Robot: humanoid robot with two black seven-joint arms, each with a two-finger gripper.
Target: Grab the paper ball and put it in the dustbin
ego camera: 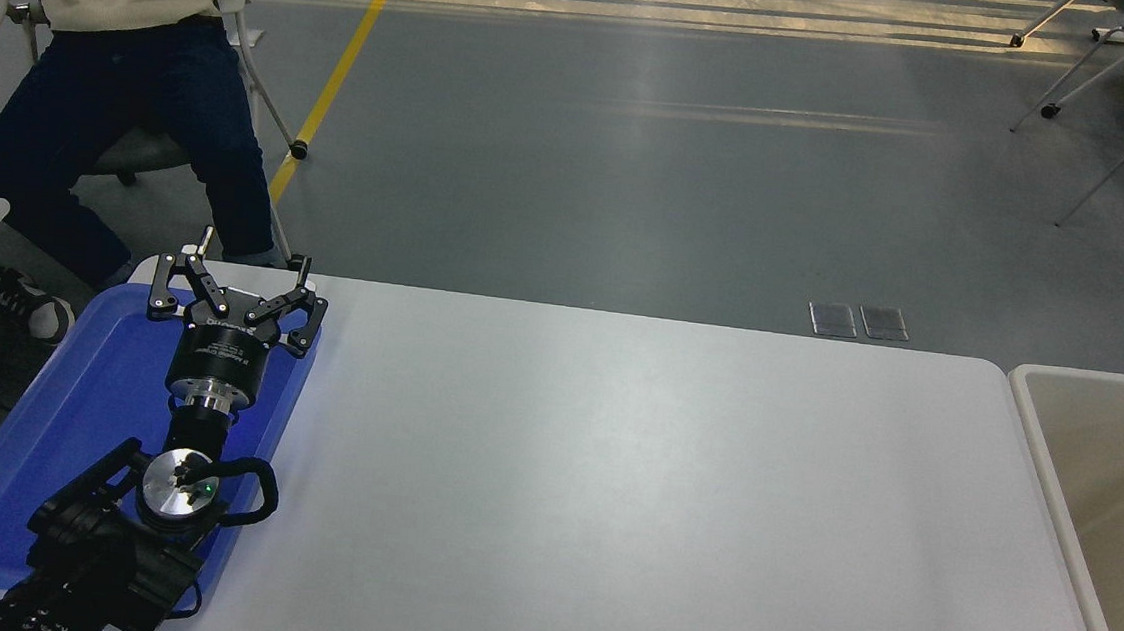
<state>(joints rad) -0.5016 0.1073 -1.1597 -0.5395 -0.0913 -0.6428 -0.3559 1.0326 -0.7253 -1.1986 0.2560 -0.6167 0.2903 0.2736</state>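
From where I stand, no paper ball shows anywhere, not on the white table [609,480], not on the blue tray [41,435], and not in the part of the dustbin [1092,468] that I can see, so I cannot say where it lies; it may be down inside the bin out of sight, or off the picture altogether. Nearest me, at the lower left, the left arm lies over the tray, and its left gripper [240,282] sits over the tray's far right corner with the fingers spread apart and nothing between them. The right arm and its gripper are not to be seen at all. With no ball to set against either tool, I can only say that the open gripper is at the far left of the table while the dustbin stands off the table's right end, well apart from it. My guess is that the job is under way out of my sight, with the ball perhaps in the moving right gripper. To do the step well, I would first find the ball, then come down over it with the fingers wide, close gently on the lumpy paper, lift clear, and let go only once well inside the bin's white rim. Farther off, a person [120,70] sits on a chair [243,40] beyond the table's left corner.
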